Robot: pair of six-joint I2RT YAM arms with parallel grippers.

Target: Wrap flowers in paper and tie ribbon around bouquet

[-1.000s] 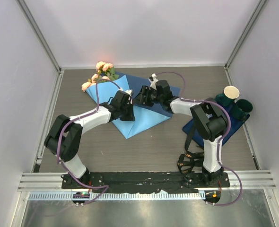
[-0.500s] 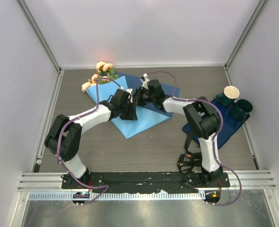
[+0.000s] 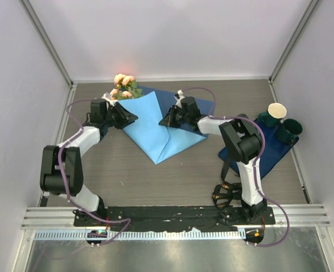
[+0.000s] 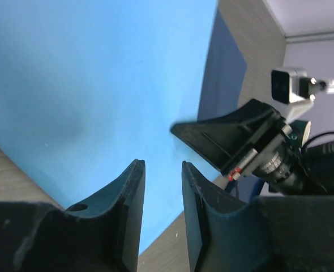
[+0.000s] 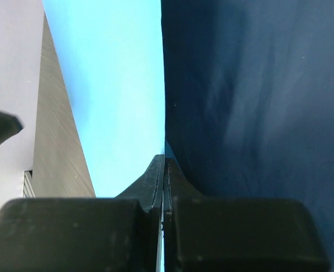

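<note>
The paper (image 3: 150, 129) lies spread at the table's middle back, its light blue face up and a darker blue part showing on its right. Pink flowers (image 3: 123, 84) stick out past its far left corner. My right gripper (image 3: 163, 121) is shut on the paper's folded edge, where the light face (image 5: 116, 85) meets the dark face (image 5: 257, 85). My left gripper (image 3: 131, 117) hovers at the paper's left corner, open, with nothing between its fingers (image 4: 134, 187) and light blue paper (image 4: 88, 85) and bare table beneath. The black ribbon (image 3: 223, 194) lies in loops by the right arm's base.
A dark navy mat (image 3: 283, 152) lies at the right with a dark green cup (image 3: 294, 129) and a cream-topped cup (image 3: 277, 110) on it. White walls with metal posts close in the table on three sides.
My left gripper opened and swung left from the paper's middle to its left corner. My right gripper shut on the paper's edge and shifted a little down.
</note>
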